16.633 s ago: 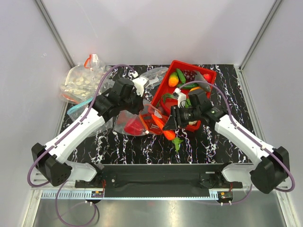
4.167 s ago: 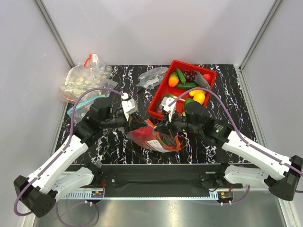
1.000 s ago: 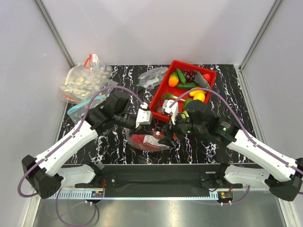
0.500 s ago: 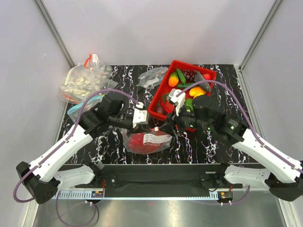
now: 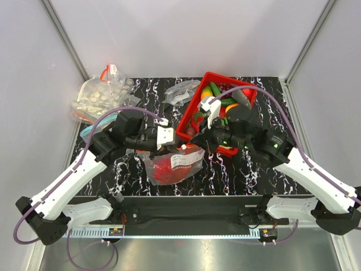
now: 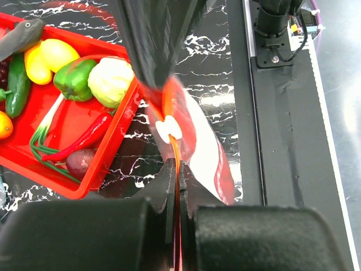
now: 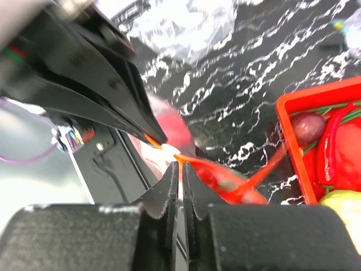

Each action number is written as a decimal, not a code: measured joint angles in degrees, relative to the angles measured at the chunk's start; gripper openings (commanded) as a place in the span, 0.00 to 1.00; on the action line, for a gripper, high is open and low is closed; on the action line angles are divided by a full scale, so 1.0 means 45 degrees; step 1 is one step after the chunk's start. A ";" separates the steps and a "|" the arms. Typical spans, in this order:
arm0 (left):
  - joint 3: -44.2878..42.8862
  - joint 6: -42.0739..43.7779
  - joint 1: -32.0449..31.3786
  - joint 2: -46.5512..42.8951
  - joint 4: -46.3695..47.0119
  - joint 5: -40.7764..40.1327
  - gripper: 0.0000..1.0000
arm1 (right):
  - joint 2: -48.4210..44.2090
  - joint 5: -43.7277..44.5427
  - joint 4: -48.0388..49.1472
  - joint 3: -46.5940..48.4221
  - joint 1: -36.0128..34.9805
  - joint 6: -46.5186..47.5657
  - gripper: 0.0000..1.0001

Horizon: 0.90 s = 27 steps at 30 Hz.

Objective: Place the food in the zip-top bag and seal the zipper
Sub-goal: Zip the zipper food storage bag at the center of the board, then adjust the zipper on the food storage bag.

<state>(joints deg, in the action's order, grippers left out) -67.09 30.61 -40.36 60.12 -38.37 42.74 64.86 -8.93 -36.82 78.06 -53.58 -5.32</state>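
Note:
The zip-top bag [image 5: 172, 165] hangs between my two grippers with red food [image 6: 183, 113] inside it. My left gripper [image 6: 176, 169] is shut on the red-orange zipper [image 6: 175, 152], just behind its white slider [image 6: 167, 130]. My right gripper [image 7: 180, 166] is shut on the zipper [image 7: 208, 166] close to the left gripper's fingers [image 7: 113, 107]. In the top view the left gripper [image 5: 161, 142] and right gripper [image 5: 196, 141] face each other over the bag's mouth. More food lies in the red tray [image 6: 107, 169]: a green pepper [image 6: 76, 79], a red chili [image 6: 84, 138] and other pieces.
A bag of pale round pieces [image 5: 98, 96] and a teal-zip bag [image 5: 93, 131] lie at the back left. A small clear bag [image 5: 181, 92] lies beside the red tray [image 5: 248, 90]. The black base rail [image 5: 192, 206] runs along the near edge, just below the hanging bag.
My right gripper has closed from partly open onto the zipper and shifted back toward the tray. The bag has risen slightly and hangs between both grippers. The left gripper stays shut.

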 measured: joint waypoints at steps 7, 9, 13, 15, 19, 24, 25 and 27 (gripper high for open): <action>0.0296 -0.0408 -0.0005 0.0112 0.0578 -0.0486 0.00 | -0.0670 0.0607 0.0296 0.0442 0.0000 -0.1059 0.08; 0.0525 -0.0491 -0.0005 0.0141 0.0661 -0.0525 0.00 | -0.1049 0.0855 0.1010 -0.0690 0.0000 -0.1583 0.06; 0.0772 -0.0729 -0.0005 0.0199 0.0787 -0.0729 0.00 | -0.0588 0.1088 0.2516 -0.3721 -0.0010 -0.2841 0.00; 0.0787 -0.0899 0.0000 0.0199 0.0884 -0.0918 0.00 | 0.0267 0.1054 0.3128 -0.4877 -0.0034 -0.3458 0.00; 0.0850 -0.1171 0.0000 0.0194 0.1200 -0.1088 0.00 | 0.0685 0.1166 0.3196 -0.6960 -0.0097 -0.4313 0.00; 0.0874 -0.1253 0.0000 0.0189 0.1229 -0.1078 0.00 | -0.0321 0.1676 0.2123 -0.4935 -0.0121 -0.4085 0.02; 0.0874 -0.1253 0.0000 0.0189 0.1229 -0.1078 0.00 | -0.0418 0.1797 0.2079 -0.4308 -0.0126 -0.3993 0.05; 0.0874 -0.1258 0.0000 0.0189 0.1234 -0.1083 0.00 | -0.0563 0.2137 0.1923 -0.2642 -0.0126 -0.3740 0.06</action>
<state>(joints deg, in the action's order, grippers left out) -63.16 24.95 -40.36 60.97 -32.82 37.87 62.33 0.69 -28.16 66.17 -54.15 -22.15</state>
